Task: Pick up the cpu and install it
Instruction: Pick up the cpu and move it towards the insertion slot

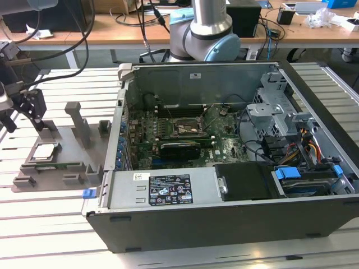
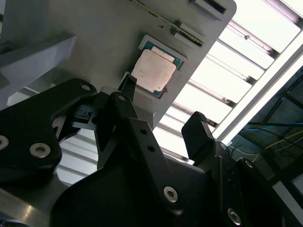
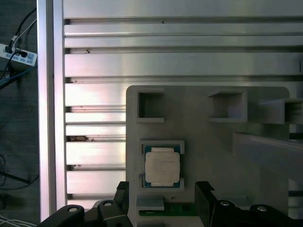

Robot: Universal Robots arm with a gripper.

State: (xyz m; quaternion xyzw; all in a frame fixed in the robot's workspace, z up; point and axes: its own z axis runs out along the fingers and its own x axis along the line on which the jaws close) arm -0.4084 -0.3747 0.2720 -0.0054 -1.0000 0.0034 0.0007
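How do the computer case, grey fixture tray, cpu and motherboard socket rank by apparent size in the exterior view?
1. computer case
2. grey fixture tray
3. cpu and motherboard socket: they look about alike, and their differing distance from the camera makes ranking them unsure.

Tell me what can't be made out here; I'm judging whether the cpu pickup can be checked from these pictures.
- cpu underside: hidden in both wrist views; it lies face up in the grey tray.
- Socket bracket state: too small in the exterior view.
- Green board: partly covered by the gripper, its jaws open, in the first wrist view.
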